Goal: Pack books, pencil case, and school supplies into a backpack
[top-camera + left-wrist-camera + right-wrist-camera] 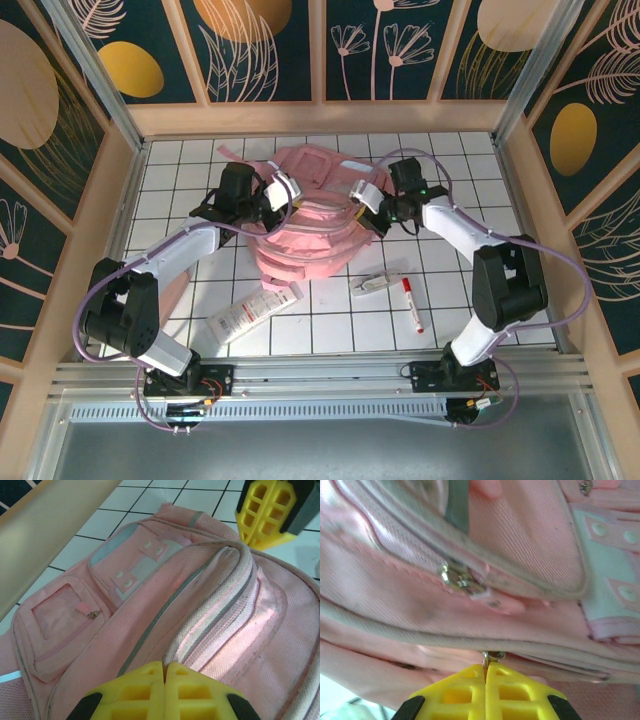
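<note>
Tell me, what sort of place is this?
Probably a robot test booth: a white gridded table, patterned walls closing it in, and a left arm and right arm bolted to a metal rail, working on a pink backpack.

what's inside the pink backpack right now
Nothing inside shows: the backpack looks zipped shut and its fabric hides the interior. The marker and a white flat item lie outside on the table.
</note>
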`<control>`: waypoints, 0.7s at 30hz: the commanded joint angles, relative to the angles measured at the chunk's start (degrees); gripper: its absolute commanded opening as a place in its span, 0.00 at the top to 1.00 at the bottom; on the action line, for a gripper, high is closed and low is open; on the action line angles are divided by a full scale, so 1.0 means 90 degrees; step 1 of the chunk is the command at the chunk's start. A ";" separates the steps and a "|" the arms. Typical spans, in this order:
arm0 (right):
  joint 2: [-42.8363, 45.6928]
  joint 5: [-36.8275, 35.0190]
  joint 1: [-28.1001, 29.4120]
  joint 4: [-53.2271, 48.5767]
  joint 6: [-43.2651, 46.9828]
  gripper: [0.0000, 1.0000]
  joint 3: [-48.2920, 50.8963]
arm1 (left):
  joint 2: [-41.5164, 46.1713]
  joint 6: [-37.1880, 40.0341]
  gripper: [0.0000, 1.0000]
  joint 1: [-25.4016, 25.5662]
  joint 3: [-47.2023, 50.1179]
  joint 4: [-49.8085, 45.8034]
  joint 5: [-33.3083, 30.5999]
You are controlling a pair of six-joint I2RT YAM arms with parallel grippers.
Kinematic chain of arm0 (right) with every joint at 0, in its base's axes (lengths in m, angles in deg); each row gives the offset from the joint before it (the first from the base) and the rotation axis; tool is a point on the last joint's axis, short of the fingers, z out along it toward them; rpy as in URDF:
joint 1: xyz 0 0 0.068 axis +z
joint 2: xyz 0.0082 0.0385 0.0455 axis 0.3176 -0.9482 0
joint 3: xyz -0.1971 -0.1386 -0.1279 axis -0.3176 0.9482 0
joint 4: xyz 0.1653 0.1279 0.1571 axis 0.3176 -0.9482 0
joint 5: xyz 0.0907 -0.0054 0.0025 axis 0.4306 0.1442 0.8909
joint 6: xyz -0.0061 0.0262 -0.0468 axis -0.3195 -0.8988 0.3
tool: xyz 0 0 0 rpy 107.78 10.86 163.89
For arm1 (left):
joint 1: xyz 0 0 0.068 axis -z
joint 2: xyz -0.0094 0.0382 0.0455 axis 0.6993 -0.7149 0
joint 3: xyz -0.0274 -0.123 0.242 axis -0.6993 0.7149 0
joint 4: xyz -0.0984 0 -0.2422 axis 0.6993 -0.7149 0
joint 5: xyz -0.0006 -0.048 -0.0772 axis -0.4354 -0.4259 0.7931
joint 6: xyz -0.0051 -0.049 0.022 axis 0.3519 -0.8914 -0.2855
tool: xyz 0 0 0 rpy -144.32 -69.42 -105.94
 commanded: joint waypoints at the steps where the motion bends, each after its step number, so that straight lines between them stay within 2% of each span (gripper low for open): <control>1: -0.0017 0.1210 0.0391 -0.0420 -0.1434 1.00 -0.0206 | 0.0034 -0.0443 1.00 0.0008 -0.0054 0.0772 0.0263; 5: 0.0114 0.1822 0.0675 0.0238 -0.2715 1.00 -0.0039 | 0.0035 -0.0585 1.00 0.0008 0.0030 0.0946 0.0291; 10: 0.0114 0.2020 0.0944 0.1375 -0.4196 1.00 0.0210 | 0.0023 -0.0644 1.00 0.0008 0.0039 0.0970 0.0127; 16: -0.0081 0.2164 0.1437 0.1662 -0.4566 1.00 0.0081 | -0.0014 -0.0813 1.00 0.0008 0.0077 0.1065 0.0000; 21: -0.0150 0.2177 0.1447 0.1721 -0.5089 1.00 -0.0041 | -0.0015 -0.0967 1.00 0.0007 0.0142 0.1193 -0.0019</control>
